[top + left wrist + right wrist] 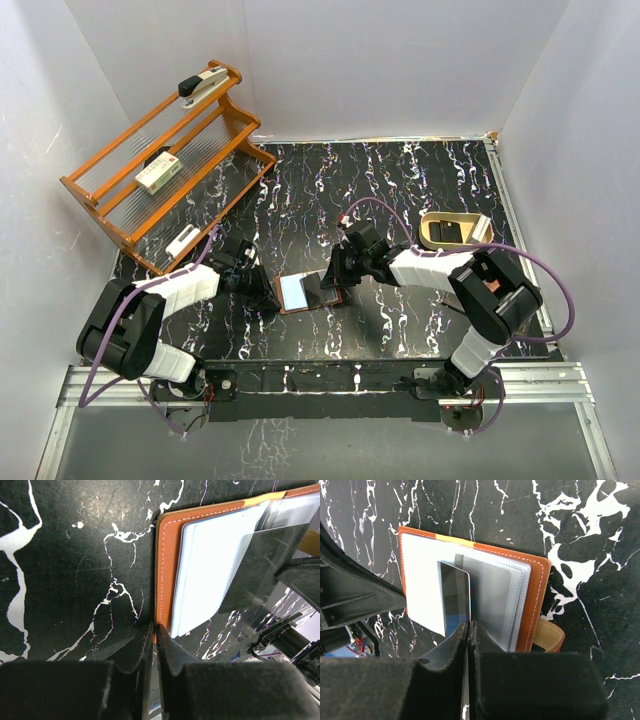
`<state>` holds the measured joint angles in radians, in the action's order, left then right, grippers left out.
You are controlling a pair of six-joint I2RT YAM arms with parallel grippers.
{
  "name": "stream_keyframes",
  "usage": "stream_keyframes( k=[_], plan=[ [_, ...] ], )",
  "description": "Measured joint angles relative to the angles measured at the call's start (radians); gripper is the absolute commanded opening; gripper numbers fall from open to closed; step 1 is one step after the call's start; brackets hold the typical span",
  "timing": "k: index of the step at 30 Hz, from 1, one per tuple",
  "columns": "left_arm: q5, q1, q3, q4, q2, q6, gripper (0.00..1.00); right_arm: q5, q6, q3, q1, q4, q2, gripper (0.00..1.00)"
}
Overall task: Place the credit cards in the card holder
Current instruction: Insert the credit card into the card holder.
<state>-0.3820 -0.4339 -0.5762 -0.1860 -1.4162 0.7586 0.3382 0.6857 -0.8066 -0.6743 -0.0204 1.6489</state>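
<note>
Card holder (165, 555) edge pinched by left gripper (155, 628); right gripper (469, 625) clamps dark card (455, 590).

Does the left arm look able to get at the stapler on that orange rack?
Probably yes: the stapler lies uncovered atop the orange rack, on that arm's side. But the left end effector is down gripping the card holder, so it must let go first.

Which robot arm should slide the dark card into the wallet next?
Right. The right gripper pinches the dark card at the card holder's clear pockets. The left gripper looks shut on the holder's edge, probably steadying it.
</note>
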Motion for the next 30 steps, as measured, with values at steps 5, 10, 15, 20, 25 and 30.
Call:
stream_keyframes(
  k=[5,10,15,20,25,30],
  plan=[
    [0.000,0.000,0.000,0.000,0.000,-0.001,0.06,-0.007,0.000,0.000,0.000,0.003,0.024,0.00],
    [0.000,0.000,0.000,0.000,0.000,-0.003,0.06,-0.011,0.000,-0.002,0.000,0.003,0.029,0.00],
    [0.000,0.000,0.000,0.000,0.000,-0.004,0.06,-0.018,0.000,-0.004,0.000,0.003,0.029,0.00],
    [0.000,0.000,0.000,0.000,0.000,-0.006,0.06,-0.023,0.000,-0.014,0.000,0.003,0.038,0.00],
    [0.000,0.000,0.000,0.000,0.000,-0.007,0.05,-0.027,0.001,-0.017,0.000,0.003,0.040,0.00],
    [0.000,0.000,0.000,0.000,0.000,-0.007,0.05,-0.030,0.005,-0.017,0.000,0.005,0.040,0.00]
  ],
)
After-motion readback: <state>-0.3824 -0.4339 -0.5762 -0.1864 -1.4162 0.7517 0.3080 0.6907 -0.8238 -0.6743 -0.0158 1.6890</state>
